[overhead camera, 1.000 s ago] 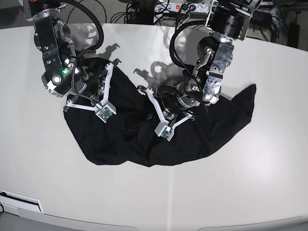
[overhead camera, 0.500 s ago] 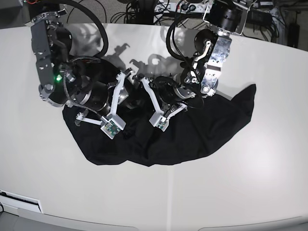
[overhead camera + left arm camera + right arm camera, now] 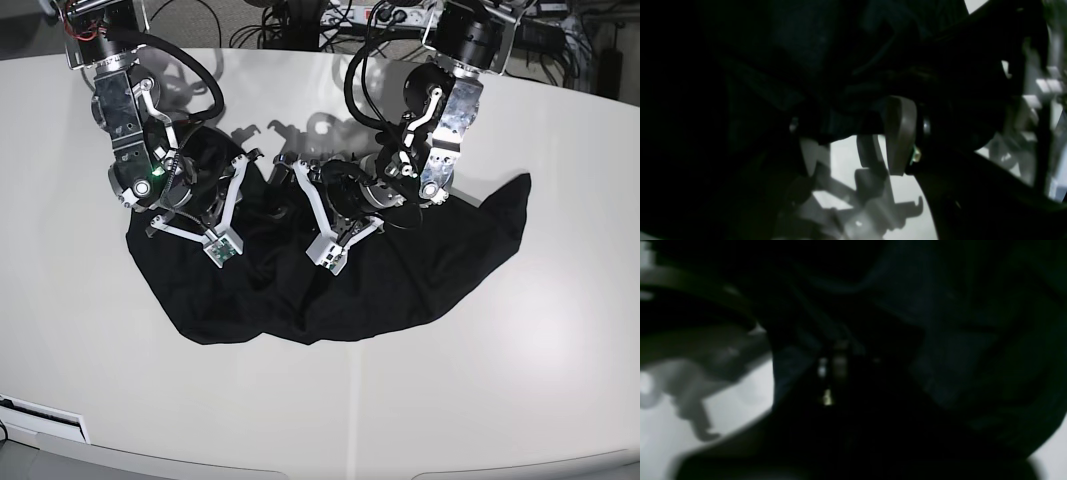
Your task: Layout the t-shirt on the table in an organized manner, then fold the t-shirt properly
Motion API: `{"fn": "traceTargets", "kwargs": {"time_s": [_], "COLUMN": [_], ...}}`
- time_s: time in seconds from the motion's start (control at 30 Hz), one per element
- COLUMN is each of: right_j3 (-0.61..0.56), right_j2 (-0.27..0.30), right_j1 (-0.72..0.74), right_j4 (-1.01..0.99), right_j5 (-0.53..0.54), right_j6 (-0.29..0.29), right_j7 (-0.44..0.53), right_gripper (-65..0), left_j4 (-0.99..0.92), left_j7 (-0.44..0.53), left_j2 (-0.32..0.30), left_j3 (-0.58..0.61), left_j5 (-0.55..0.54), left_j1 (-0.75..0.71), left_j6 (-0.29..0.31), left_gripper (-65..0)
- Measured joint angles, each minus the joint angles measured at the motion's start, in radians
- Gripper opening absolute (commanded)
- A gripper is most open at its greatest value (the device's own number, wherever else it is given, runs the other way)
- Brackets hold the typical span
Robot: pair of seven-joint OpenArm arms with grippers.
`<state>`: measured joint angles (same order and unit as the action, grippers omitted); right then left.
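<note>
The black t-shirt lies crumpled on the white table, with one corner reaching right. Both grippers meet at its upper edge near the middle. My left gripper is down in the fabric. In the left wrist view both fingers show, parted, against a bunched fold of the t-shirt, which hangs above the table. My right gripper is beside it on the same edge. The right wrist view is nearly filled by the dark t-shirt, with the table showing below; its fingers are hidden.
Cables and a power strip lie beyond the table's far edge. A white object sits at the front left corner. Bare table surrounds the shirt on the right and front.
Both grippers have drawn together at the shirt's upper middle edge. The right arm has moved down. The fabric between the arms is bunched and raised.
</note>
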<state>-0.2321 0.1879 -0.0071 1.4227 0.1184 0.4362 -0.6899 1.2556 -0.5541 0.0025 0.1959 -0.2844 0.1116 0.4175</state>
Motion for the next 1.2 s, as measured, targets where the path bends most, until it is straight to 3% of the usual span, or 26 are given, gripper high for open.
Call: {"fn": "traceTargets", "kwargs": {"time_s": [0.23, 0.5, 0.63, 0.8, 0.97, 1.2], "right_j3": [0.000, 0.000, 0.000, 0.001, 0.001, 0.001], "right_j2": [0.021, 0.064, 0.072, 0.055, 0.027, 0.022], "right_j1": [-0.010, -0.012, -0.012, -0.012, -0.012, -0.012], "right_j4": [-0.002, -0.002, -0.001, -0.001, -0.001, -0.001], "right_j5": [-0.063, -0.089, -0.084, -0.032, -0.026, -0.024], "right_j6": [-0.013, -0.121, -0.119, -0.051, -0.051, -0.029], "right_j7": [0.010, -0.016, -0.021, -0.044, -0.081, -0.085], "right_gripper": [-65.0, -65.0, -65.0, -65.0, -65.0, -65.0], "left_j4": [0.000, 0.000, 0.001, 0.001, -0.005, -0.108], "left_j7": [-0.028, -0.030, -0.022, -0.022, 0.047, 0.133], "left_j2": [0.000, 0.000, 0.000, 0.000, 0.003, 0.035], "left_j3": [0.000, -0.071, -0.087, -0.059, -0.014, 0.013], "left_j5": [0.015, 0.014, 0.011, 0.011, 0.037, 0.100], "left_j1": [0.005, 0.025, 0.036, 0.035, 0.035, 0.058], "left_j6": [0.002, -0.017, -0.084, -0.073, -0.117, -0.122], "left_gripper": [-32.7, -32.7, -32.7, -32.7, -32.7, -32.7]}}
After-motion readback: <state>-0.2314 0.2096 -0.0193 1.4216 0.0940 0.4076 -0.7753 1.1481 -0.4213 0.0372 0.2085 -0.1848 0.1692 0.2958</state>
